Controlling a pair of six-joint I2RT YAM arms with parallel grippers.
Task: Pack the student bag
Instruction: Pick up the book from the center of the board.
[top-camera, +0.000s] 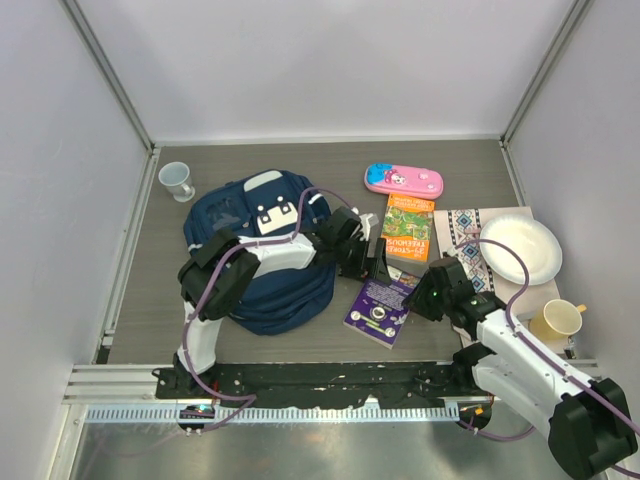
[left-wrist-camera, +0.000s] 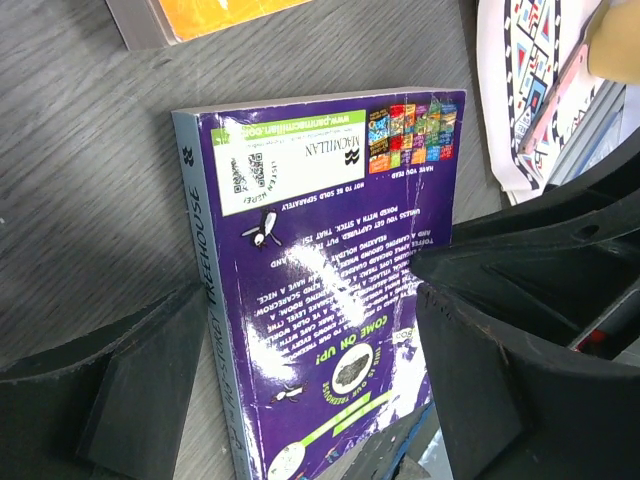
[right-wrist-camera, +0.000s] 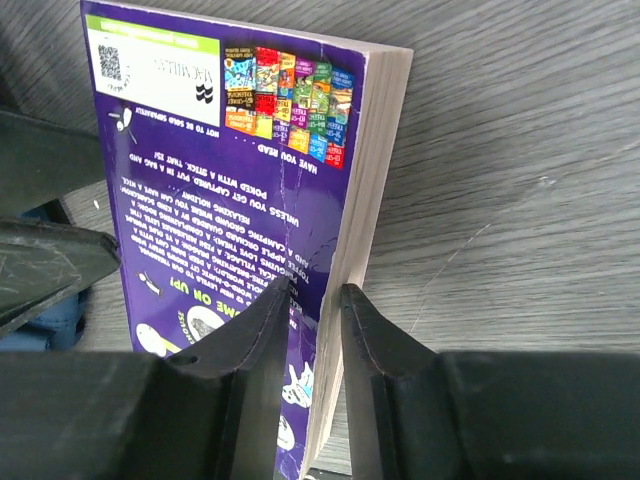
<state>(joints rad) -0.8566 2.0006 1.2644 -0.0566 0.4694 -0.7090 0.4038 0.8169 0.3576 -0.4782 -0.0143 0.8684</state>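
Bag: student bag lies left of purple book on surface.
Right pincer: seemingly pinching book's page edge.
Left pincer: spread astride book.
Tip: secure grip before lifting bagward.

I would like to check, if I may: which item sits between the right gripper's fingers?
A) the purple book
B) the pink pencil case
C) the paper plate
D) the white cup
A: in the right wrist view the right gripper has one finger on the cover and the other against the page edge of the purple book.
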